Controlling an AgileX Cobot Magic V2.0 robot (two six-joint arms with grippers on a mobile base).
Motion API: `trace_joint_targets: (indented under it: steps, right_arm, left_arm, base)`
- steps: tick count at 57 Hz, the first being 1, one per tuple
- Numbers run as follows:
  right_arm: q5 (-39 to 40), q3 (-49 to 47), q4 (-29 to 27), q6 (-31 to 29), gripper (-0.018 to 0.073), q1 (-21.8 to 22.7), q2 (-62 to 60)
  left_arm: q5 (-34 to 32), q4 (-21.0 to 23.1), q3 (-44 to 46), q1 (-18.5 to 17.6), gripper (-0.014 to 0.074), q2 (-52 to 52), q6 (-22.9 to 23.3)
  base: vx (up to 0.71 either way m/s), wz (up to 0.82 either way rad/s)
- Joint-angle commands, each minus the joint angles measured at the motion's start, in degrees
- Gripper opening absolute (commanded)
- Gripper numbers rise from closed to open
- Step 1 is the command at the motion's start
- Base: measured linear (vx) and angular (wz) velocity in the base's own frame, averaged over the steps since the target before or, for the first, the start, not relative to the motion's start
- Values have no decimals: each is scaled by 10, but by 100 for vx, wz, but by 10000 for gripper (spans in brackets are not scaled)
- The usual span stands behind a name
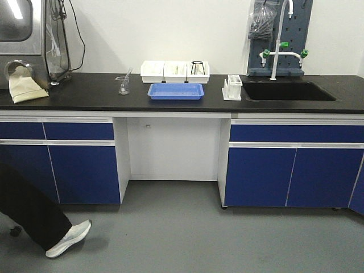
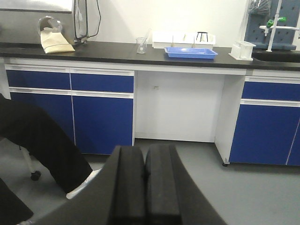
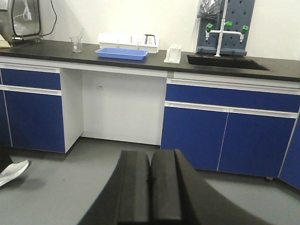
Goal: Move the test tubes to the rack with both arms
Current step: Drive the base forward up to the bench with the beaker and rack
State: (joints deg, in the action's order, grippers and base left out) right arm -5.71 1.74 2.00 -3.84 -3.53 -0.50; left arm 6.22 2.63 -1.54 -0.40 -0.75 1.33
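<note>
The white rack (image 1: 232, 88) stands on the black counter (image 1: 85, 91), just left of the sink (image 1: 287, 91). It also shows in the left wrist view, rack (image 2: 242, 50), and in the right wrist view, rack (image 3: 173, 53). The test tubes are too small to make out at this distance. My left gripper (image 2: 144, 149) is shut with nothing between its pads, level at about counter height and well back from the counter. My right gripper (image 3: 150, 153) is likewise shut and empty, far from the bench. Neither arm shows in the exterior view.
A blue tray (image 1: 176, 91) lies mid-counter, with white bins (image 1: 165, 71) and a black tripod stand (image 1: 197, 67) behind it. A glass beaker (image 1: 123, 85) stands to the left. A person's leg and white shoe (image 1: 68, 239) are on the floor at lower left. Blue cabinets (image 1: 79, 170) front the bench.
</note>
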Motion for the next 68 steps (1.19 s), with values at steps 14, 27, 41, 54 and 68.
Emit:
trace_joint_targets:
  steps: [14,27,41,54,68]
  right_arm:
    - [46,8,3,-2,-8,1,-7]
    - [46,8,3,-2,-8,1,-7]
    - [46,8,3,-2,-8,1,-7]
    - [46,8,3,-2,-8,1,-7]
    - [46,8,3,-2,-8,1,-7]
  left_arm:
    - [-46,5,18,0,-4,-1,6]
    - [-46,5,18,0,-4,-1,6]
    - [-46,5,18,0,-4,-1,6]
    - [-46,5,18,0,-4,-1,6]
    - [-46,5,18,0,-4,-1,6]
  base:
    - [0,-1]
    - [0,-1]
    - [0,0]
    - [3,-1]
    - [9,0]
